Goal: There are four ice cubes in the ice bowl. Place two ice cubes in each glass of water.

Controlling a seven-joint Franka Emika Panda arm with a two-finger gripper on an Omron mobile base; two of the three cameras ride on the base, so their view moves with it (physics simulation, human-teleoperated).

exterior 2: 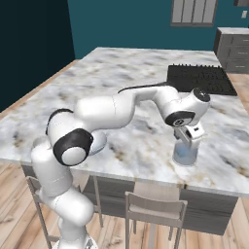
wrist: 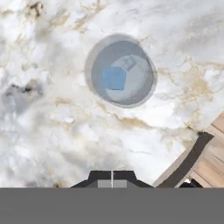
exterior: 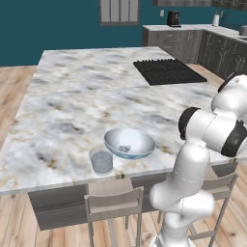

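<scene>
The gripper (wrist: 112, 175) hung above a glass of water (wrist: 120, 70) near the front edge of the surface (wrist: 52, 127), its jaws pressed together with nothing visibly between them. In the hand view that glass lay ahead of the fingertips, not directly under them, and an ice cube (wrist: 113, 78) sat in its bluish water, with a fainter cube-like shape beside it that could be a second one. In the right base view the hand stood directly over this glass (exterior 2: 185, 153), the wrist pointing down, which suited dropping a small cube straight in without tipping the tumbler.

The ice bowl (exterior: 130, 143) rested near the front edge too, further toward the left end, with at least one ice cube (exterior: 125, 148) left in its hollow; how many exactly was too small to tell. The second glass of water (exterior: 101, 160) stood just beside the bowl, closer to the front edge, and no cube could be made out in it. Keeping both glasses close to the bowl kept each carry short. By my reading, the near-bowl glass was the one left to fill.
</scene>
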